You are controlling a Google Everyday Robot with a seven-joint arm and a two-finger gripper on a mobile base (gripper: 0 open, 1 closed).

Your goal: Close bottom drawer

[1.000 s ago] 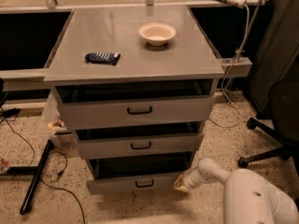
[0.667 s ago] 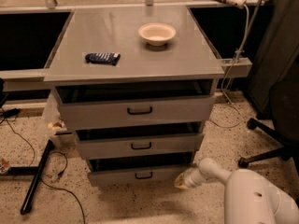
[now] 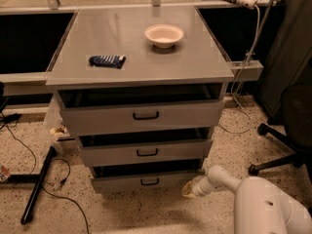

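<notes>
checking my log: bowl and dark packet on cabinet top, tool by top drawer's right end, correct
No: the camera view shows the tool at the right end of the bottom drawer, not the top. Bowl and dark packet are on the cabinet top.

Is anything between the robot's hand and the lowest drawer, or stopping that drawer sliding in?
Nothing visible. The gripper is at the right front corner of the bottom drawer, and the dark gap above its front shows nothing sticking out.

bottom drawer (image 3: 148,182) nearly shut, gripper (image 3: 189,189) — beside its right end
</notes>
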